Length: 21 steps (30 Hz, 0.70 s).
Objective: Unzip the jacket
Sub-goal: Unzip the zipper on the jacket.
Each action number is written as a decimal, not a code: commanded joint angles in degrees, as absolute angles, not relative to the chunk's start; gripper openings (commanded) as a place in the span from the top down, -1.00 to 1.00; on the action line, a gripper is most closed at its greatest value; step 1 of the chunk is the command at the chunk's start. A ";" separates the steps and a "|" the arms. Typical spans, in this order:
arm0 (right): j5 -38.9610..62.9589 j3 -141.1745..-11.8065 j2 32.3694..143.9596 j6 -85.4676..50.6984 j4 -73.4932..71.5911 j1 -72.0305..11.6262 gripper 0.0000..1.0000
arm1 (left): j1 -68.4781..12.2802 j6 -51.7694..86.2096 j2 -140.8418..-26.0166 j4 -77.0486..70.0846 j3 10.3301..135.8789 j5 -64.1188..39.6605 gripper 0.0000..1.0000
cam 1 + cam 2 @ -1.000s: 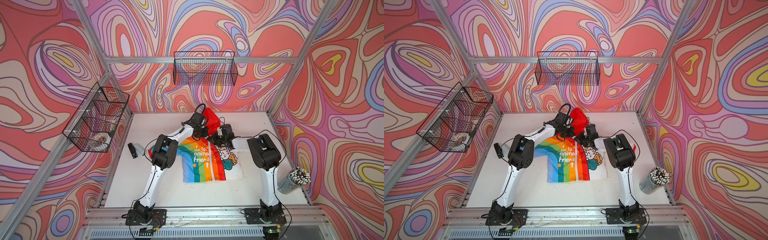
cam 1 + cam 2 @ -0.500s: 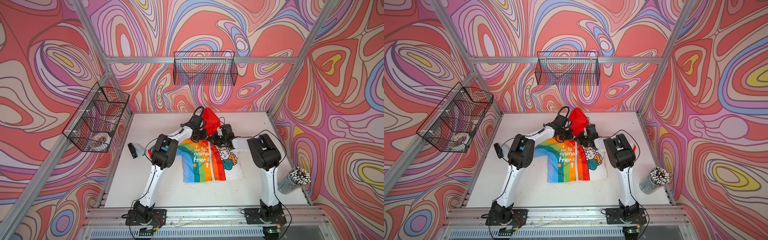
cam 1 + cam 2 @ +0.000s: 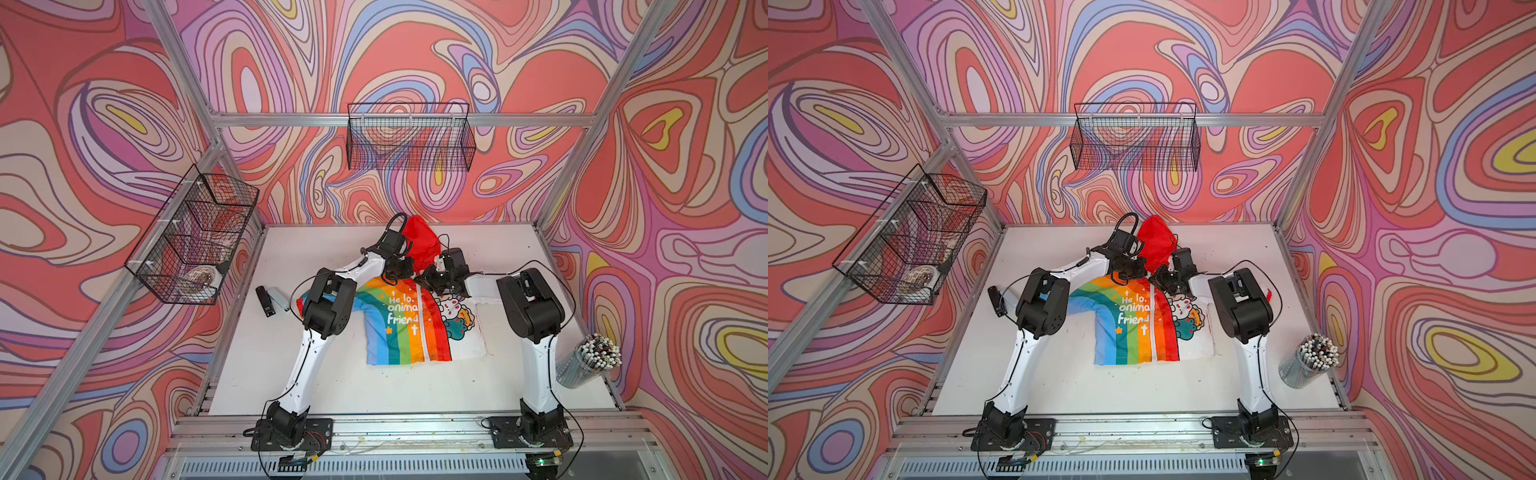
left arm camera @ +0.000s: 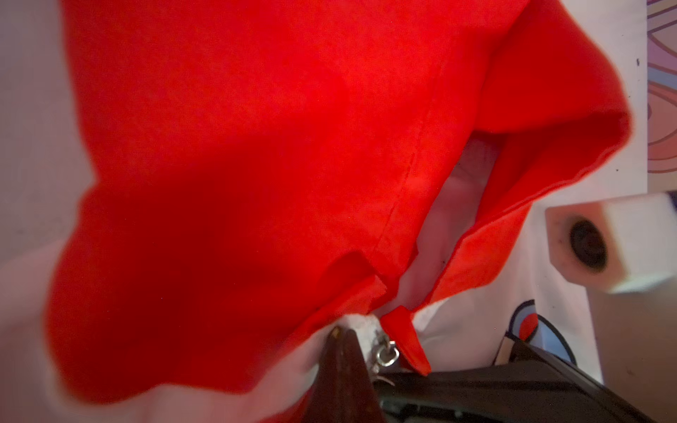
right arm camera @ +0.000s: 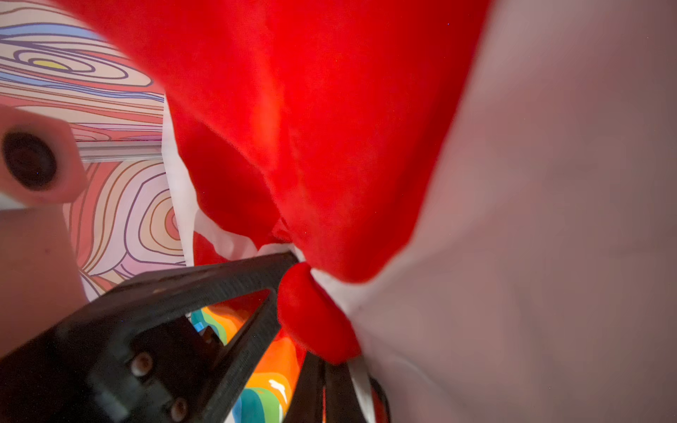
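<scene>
The jacket (image 3: 399, 332) (image 3: 1133, 328) lies flat on the white table in both top views, rainbow half on the left, white cartoon half on the right, red hood (image 3: 419, 241) bunched up behind. Its white zipper (image 3: 422, 328) runs closed down the front. Both grippers meet at the collar. My left gripper (image 3: 401, 270) (image 4: 339, 333) is shut on the white collar edge beside the metal slider ring (image 4: 384, 353). My right gripper (image 3: 428, 280) (image 5: 322, 362) is shut at the metal zipper pull.
A black and a grey stapler-like object (image 3: 272, 300) lie left of the jacket. A clear cup of pens (image 3: 590, 361) stands at the right table edge. Wire baskets hang on the back wall (image 3: 409, 137) and the left wall (image 3: 195, 237).
</scene>
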<state>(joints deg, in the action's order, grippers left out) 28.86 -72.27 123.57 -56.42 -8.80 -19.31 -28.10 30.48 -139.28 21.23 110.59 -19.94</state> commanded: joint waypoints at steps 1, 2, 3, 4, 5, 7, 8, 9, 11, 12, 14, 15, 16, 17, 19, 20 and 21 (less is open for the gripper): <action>29.66 -70.18 121.21 -55.76 -6.06 -19.85 1.00 | -27.38 31.35 -143.98 25.75 109.62 -16.96 1.00; 29.71 -69.78 120.89 -55.86 -6.06 -19.86 1.00 | -27.36 31.38 -144.11 25.82 109.60 -16.96 1.00; 29.78 -69.47 120.67 -55.98 -6.18 -19.82 1.00 | -27.25 31.30 -144.13 25.85 109.62 -17.01 1.00; 29.78 -69.05 120.44 -56.06 -6.22 -19.86 1.00 | -27.25 31.38 -144.14 26.01 109.75 -17.12 1.00; 29.79 -68.60 120.16 -56.14 -6.24 -19.86 1.00 | -27.24 31.34 -144.14 26.10 109.82 -17.05 1.00; 29.72 -67.76 119.64 -56.21 -6.24 -19.82 1.00 | -27.20 31.16 -144.27 26.20 109.96 -17.12 1.00; 29.71 -67.36 119.41 -56.25 -6.26 -19.86 1.00 | -27.22 31.12 -144.32 26.27 110.02 -17.14 1.00; 29.65 -67.10 119.21 -56.25 -6.24 -19.86 1.00 | -27.23 31.04 -144.32 26.27 110.00 -17.14 1.00; 29.70 -66.58 119.01 -56.25 -6.24 -19.86 1.00 | -27.24 31.11 -144.32 26.14 110.04 -17.14 1.00; 29.70 -66.37 118.90 -56.25 -6.13 -19.86 1.00 | -27.19 31.18 -144.32 26.18 110.07 -17.23 1.00; 29.75 -66.04 118.59 -56.16 -6.09 -19.84 1.00 | -27.12 31.14 -144.32 26.02 109.96 -17.21 1.00; 29.79 -65.88 118.41 -56.16 -5.98 -19.86 1.00 | -27.10 31.20 -144.23 25.91 109.82 -17.23 1.00; 29.79 -65.67 118.32 -56.16 -5.98 -19.85 1.00 | -27.11 31.24 -144.14 25.81 109.71 -17.19 1.00; 29.77 -65.50 118.15 -56.16 -5.93 -19.85 1.00 | -27.14 31.22 -144.14 25.72 109.65 -17.22 1.00; 29.84 -65.23 117.86 -56.02 -5.77 -19.85 1.00 | -27.08 31.29 -144.18 25.62 109.63 -17.30 1.00; 29.80 -65.06 117.74 -55.92 -5.72 -19.86 1.00 | -27.02 31.35 -144.19 25.53 109.60 -17.32 1.00; 29.79 -64.88 117.60 -55.83 -5.58 -19.81 1.00 | -27.03 31.38 -144.25 25.49 109.62 -17.31 1.00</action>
